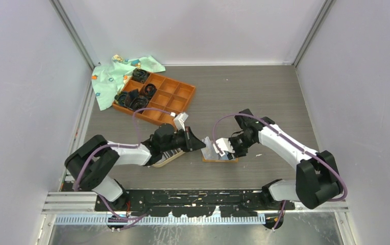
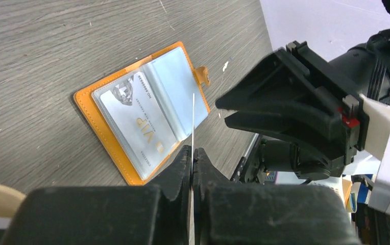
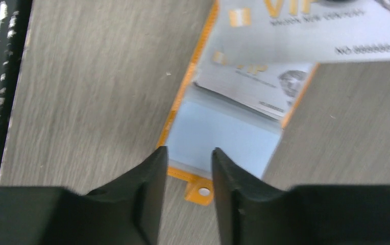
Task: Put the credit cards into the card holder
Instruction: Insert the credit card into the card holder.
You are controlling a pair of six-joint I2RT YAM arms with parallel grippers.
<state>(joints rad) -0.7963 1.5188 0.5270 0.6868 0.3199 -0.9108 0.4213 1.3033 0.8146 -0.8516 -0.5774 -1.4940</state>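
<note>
Left tool [image 2: 192, 158] – jaws together, clamped on silver card [image 2: 193, 120], seen edge-on above card holder [image 2: 177, 84]. Holder lies open, flat on desk [image 2: 40, 51], second VIP card [image 2: 142, 122] in its clear sleeve. Right tool [image 3: 188, 158] – jaws apart, gripping nothing, over holder's snap-tab edge. Compartment tray [image 1: 174, 96] well beyond holder.

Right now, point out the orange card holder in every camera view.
Top view: card holder, just below and right of centre.
Left wrist: card holder lying open, centre-left.
Right wrist: card holder, upper middle.
Shared landmark: snap tab, visible in both wrist views, too small from above.
</note>
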